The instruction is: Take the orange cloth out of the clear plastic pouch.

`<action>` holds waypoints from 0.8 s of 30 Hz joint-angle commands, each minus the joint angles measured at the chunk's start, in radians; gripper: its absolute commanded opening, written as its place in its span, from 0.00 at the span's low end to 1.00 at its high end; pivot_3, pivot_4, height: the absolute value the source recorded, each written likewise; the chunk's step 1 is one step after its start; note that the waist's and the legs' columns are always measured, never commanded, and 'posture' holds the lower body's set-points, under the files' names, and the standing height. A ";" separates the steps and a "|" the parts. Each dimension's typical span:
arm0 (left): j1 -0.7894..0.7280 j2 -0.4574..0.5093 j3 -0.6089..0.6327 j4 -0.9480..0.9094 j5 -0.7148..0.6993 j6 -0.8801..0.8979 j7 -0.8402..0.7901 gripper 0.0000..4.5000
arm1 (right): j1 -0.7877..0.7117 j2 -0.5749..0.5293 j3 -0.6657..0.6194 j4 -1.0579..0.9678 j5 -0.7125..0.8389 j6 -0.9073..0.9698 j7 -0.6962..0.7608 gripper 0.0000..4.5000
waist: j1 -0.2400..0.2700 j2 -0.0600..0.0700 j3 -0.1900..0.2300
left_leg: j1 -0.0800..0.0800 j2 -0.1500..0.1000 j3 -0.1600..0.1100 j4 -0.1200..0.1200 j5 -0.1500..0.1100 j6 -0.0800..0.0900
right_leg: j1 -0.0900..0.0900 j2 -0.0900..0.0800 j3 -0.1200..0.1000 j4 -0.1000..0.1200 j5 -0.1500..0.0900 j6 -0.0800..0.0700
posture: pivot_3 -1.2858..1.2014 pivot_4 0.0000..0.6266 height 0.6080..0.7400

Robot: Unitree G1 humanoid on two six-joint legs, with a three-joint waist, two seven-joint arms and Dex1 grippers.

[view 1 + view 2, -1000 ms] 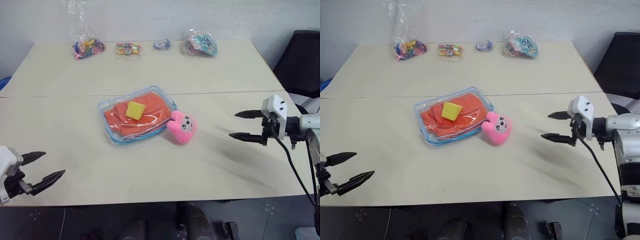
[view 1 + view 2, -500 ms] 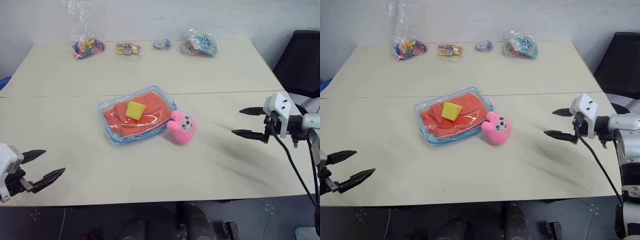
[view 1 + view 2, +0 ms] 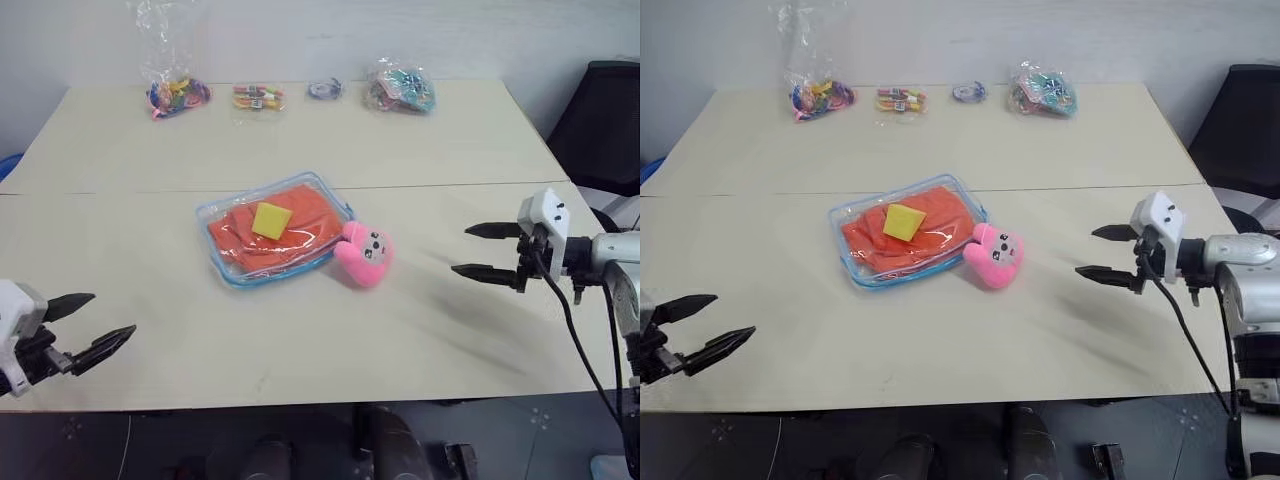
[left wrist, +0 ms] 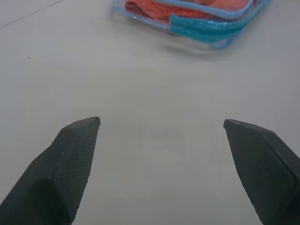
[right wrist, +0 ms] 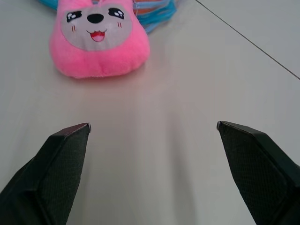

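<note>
Two grippers hover over the worktop, and little has changed over the last second: the right gripper has edged slightly inward toward the middle, while the left gripper at the near left edge has hardly shifted. Both have their fingers spread wide and hold nothing. The clear plastic pouch lies flat mid-worktop, well apart from either gripper, with the orange cloth still folded inside it and a small yellow square showing against the cloth. A pink plush toy touches the pouch's right near corner, between it and the right gripper. Whether the pouch's trimmed edge is open cannot be told from here. The task appears to be only at the approach, with nothing grasped yet.
</note>
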 commanded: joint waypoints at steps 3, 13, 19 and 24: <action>-0.200 -0.020 -0.109 -0.170 -0.112 0.194 0.243 1.00 | 0.057 0.033 -0.043 -0.218 0.080 0.060 -0.058 1.00 | 0.004 0.000 0.000 | 0.000 0.000 -0.001 0.001 0.000 0.000 | 0.000 -0.001 0.000 0.001 0.000 0.000 | 0.52 0.24 1.00; -0.739 -0.200 -0.571 -0.217 -0.095 0.528 0.686 1.00 | 0.125 0.120 -0.055 -0.646 0.263 0.261 -0.241 1.00 | 0.002 -0.001 -0.001 | 0.001 -0.003 -0.001 0.003 0.001 -0.002 | 0.001 -0.001 0.002 0.004 0.001 0.001 | 0.52 0.24 1.00; -0.911 -0.287 -0.745 -0.037 0.074 0.521 0.810 1.00 | 0.096 0.125 -0.060 -0.711 0.315 0.298 -0.293 1.00 | 0.000 -0.001 -0.001 | 0.002 -0.003 -0.001 0.003 0.001 -0.002 | 0.001 0.000 0.002 0.004 0.001 0.001 | 0.52 0.24 1.00; -0.996 -0.339 -0.821 0.075 0.143 0.468 0.786 1.00 | 0.080 0.117 -0.072 -0.727 0.351 0.320 -0.321 1.00 | 0.003 -0.002 -0.001 | 0.001 -0.003 0.000 0.003 0.001 -0.002 | 0.001 0.001 0.002 0.004 0.001 0.001 | 0.52 0.24 1.00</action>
